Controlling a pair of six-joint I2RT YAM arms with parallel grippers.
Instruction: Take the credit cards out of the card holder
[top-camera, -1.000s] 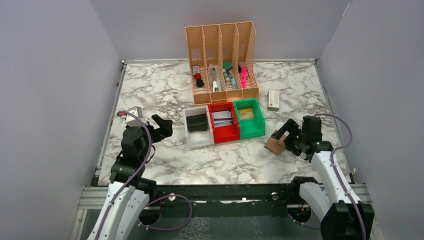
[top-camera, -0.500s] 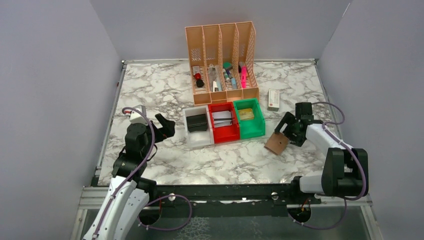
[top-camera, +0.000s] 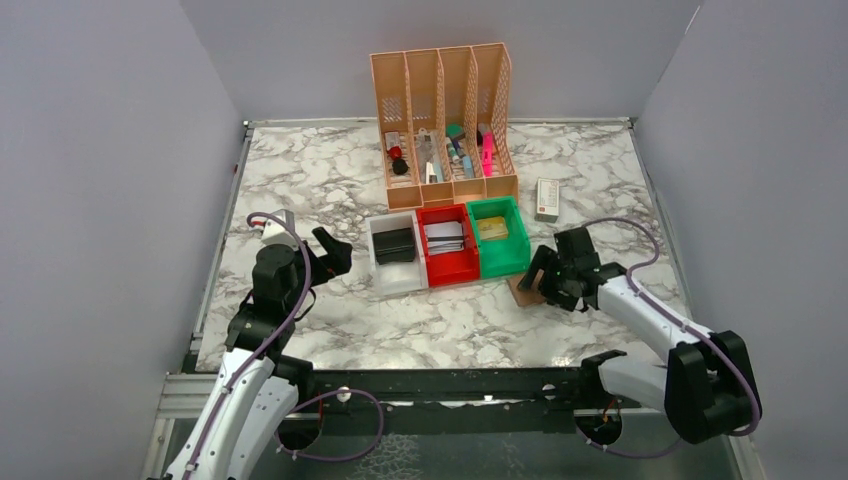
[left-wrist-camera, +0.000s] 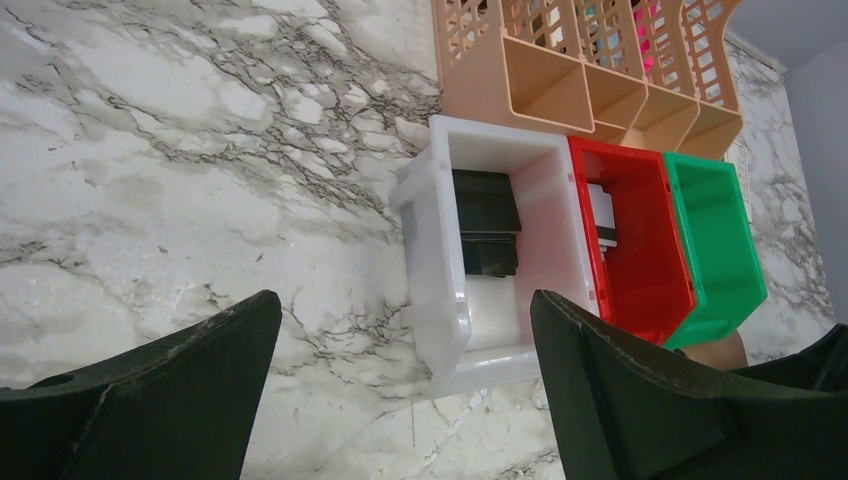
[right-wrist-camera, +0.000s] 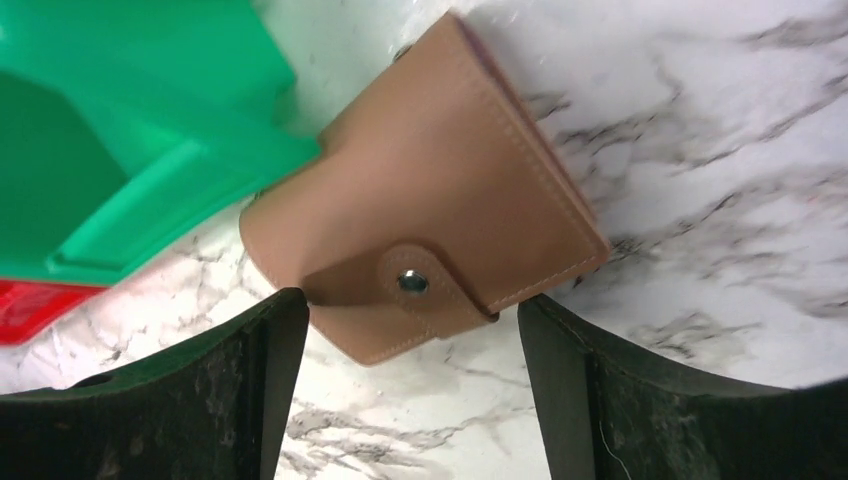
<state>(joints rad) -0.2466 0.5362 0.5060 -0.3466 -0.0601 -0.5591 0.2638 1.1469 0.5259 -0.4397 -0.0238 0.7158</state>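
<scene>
Marbled tabletop (top-camera: 330, 180) is seen with two arms at its near edge. A peach file organizer (top-camera: 385, 100) is stood at the back, stationery in its slots. In front of it three bins are set in a touching row: white bin (top-camera: 400, 278) with a black case (top-camera: 394, 245) inside, red bin (top-camera: 452, 272) with white cards, green bin (top-camera: 505, 262) with something yellowish. Left fingers (top-camera: 333, 252) are held wide open above bare tabletop left of the white bin, nothing between them. Right fingers (top-camera: 543, 280) are spread open, straddling the card holder (right-wrist-camera: 440, 190); contact can't be told. The holder is laid flat on the tabletop, snapped shut, one corner against the green bin's near right corner. A small white box (top-camera: 547, 198) is right of the organizer.
</scene>
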